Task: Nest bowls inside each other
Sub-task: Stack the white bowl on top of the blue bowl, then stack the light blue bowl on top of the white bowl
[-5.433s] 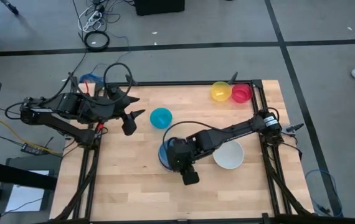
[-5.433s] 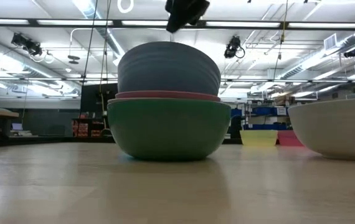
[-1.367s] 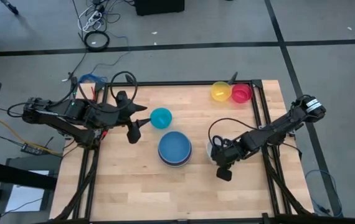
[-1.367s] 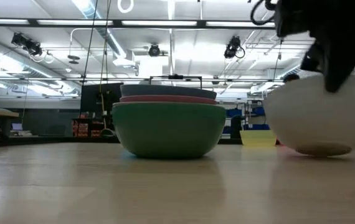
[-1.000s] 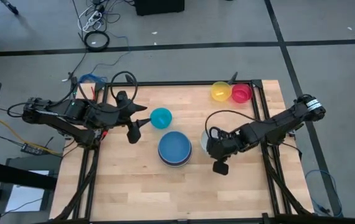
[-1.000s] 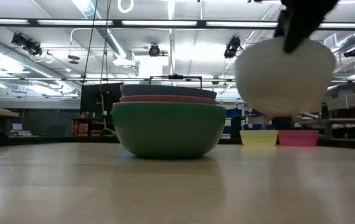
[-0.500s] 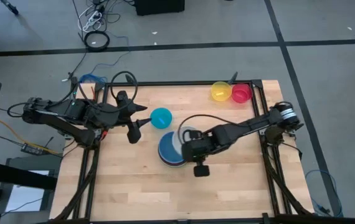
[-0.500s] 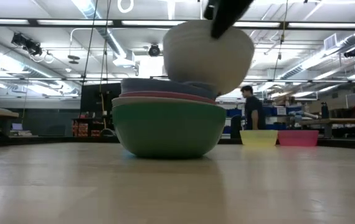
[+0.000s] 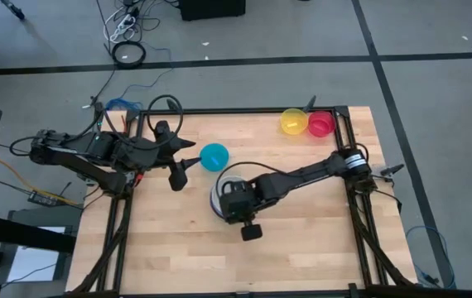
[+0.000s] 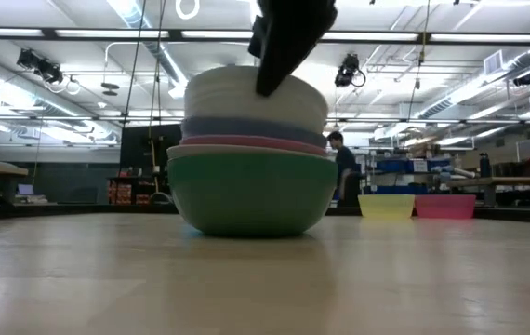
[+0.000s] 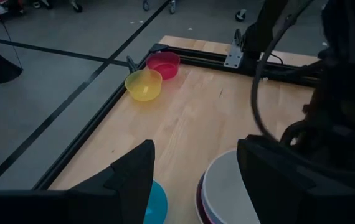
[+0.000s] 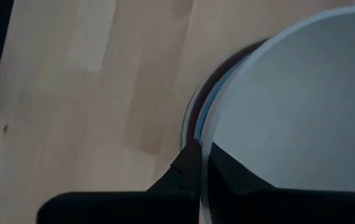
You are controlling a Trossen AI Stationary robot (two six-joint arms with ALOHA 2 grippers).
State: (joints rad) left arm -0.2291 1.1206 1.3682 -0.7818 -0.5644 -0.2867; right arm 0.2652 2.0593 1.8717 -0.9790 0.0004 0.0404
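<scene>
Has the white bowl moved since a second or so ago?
Yes. The white bowl has moved from the table's right side, away from the yellow bowl, onto the stack in the green bowl, gripped by the right gripper.

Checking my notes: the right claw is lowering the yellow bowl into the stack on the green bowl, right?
Not quite: it is the white bowl, not a yellow one, that the right claw grips over the green bowl, as the low view shows. The yellow bowl sits at the table's far edge.

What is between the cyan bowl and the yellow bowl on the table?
Only bare wood lies between the cyan bowl and the yellow bowl. The high view shows this stretch of the table best.
</scene>
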